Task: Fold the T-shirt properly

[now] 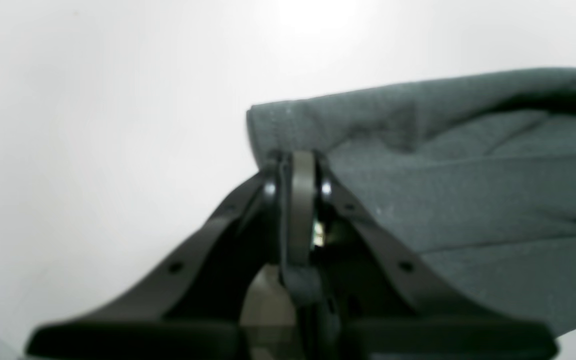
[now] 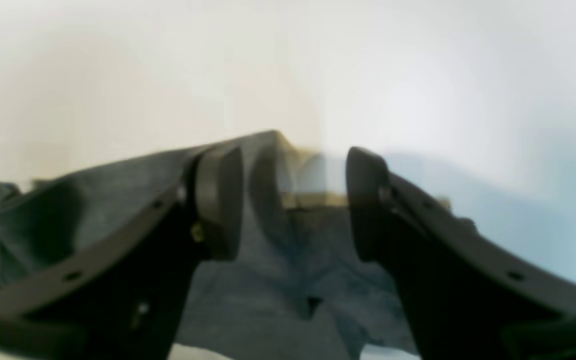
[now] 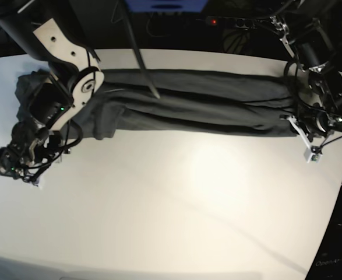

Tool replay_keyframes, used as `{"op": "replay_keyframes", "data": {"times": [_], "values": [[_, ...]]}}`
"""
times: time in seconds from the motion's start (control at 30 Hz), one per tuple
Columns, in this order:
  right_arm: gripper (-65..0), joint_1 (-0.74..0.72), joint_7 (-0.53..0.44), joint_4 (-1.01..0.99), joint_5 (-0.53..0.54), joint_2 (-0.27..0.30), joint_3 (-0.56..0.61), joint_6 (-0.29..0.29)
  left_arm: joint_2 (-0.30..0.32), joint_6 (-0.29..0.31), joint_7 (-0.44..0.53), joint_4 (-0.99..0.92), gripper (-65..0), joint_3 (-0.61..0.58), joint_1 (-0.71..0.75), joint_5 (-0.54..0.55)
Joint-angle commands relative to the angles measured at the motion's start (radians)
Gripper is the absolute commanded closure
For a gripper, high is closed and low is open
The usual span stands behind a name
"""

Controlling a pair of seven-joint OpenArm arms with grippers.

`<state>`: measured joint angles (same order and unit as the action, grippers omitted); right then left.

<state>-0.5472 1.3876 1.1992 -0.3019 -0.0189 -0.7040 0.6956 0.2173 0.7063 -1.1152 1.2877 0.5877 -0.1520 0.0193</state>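
Base view shows the largest item first: the white, round-edged table (image 3: 176, 204), bare over most of its near half. Across its far side lies the plain dark grey short-sleeved T-shirt of soft wrinkled cloth (image 3: 200, 102), drawn out into a long narrow band running side to side, with lengthwise creases. I judge the lengthwise folds are made; the band has not yet been folded across its length, so the task looks roughly half done.

My right arm, black with a white shell, sits at the band's end on that view's left. Its right gripper (image 2: 293, 200) has its jaws standing apart in the right wrist view, with grey cloth bunched below and between them but nothing pinched. I judge it is placed to take that end, not yet holding it.

My left arm is at the opposite end. In the left wrist view the left gripper (image 1: 298, 165) has its jaws pressed together, and the corner of the shirt's edge meets their tips. The picture is soft there, but it appears clamped on that corner.

Remaining work, in my judgement: close the right jaws on their end, then carry one end over to the other for the crosswise fold, and square the result.
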Motion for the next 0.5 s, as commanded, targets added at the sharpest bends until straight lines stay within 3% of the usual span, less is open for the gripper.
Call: {"op": "replay_keyframes", "data": {"times": [0.0, 0.27, 0.37, 0.47], "values": [[-30.5, -0.023, 0.009, 0.014, 0.011, 0.007, 0.005, 0.003, 0.009, -0.008, -0.052, 0.002, -2.2, 0.002, -0.002, -0.045], [-29.5, -0.003, 0.009, 0.014, 0.020, 0.004, 0.004, 0.003, 0.009, -0.008, -0.064, 0.002, -2.2, 0.004, -0.014, -0.045], [-19.4, -0.003, 0.009, 0.014, 0.022, -0.005, 0.004, 0.003, 0.009, -0.008, -0.064, 0.002, -2.2, 0.004, -0.014, -0.043], [-1.0, -0.003, 0.009, 0.014, 0.022, -0.014, 0.004, 0.003, 0.006, -0.008, -0.064, 0.002, -2.2, 0.004, -0.016, -0.043]]}}
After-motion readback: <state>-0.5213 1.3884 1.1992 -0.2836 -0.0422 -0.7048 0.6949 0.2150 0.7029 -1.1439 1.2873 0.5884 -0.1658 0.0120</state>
